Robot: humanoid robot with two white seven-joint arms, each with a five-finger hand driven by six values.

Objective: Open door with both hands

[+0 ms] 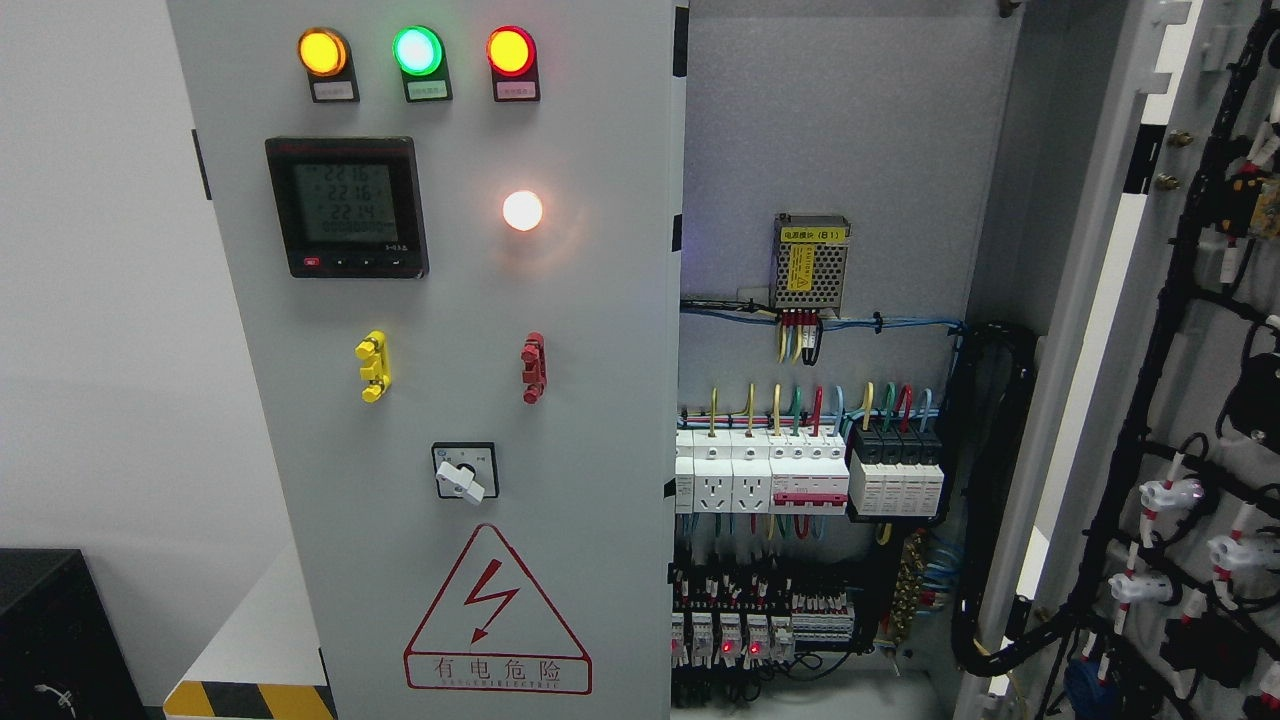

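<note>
Right-hand grey metal cabinet door (1150, 380) swung wide open at pic's right, inner face w/ black cable looms and white connectors. Left grey metal door (450, 360) shut, flat painted panel: amber, green, red round lamps (417, 51) up top, black digital meter (346, 206), white lit lamp, yellow + red handles, rotary switch, red triangle shock-warning sticker (497, 615). Interior exposed: white breakers (760, 470), perforated metal power supply (811, 264), coloured wires. Neither robot hand in frame, so finger state can't be told.

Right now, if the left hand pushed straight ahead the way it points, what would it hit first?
Cannot say: neither hand is in view. Ahead stand the closed left door, the exposed cabinet interior and the open right door.
</note>
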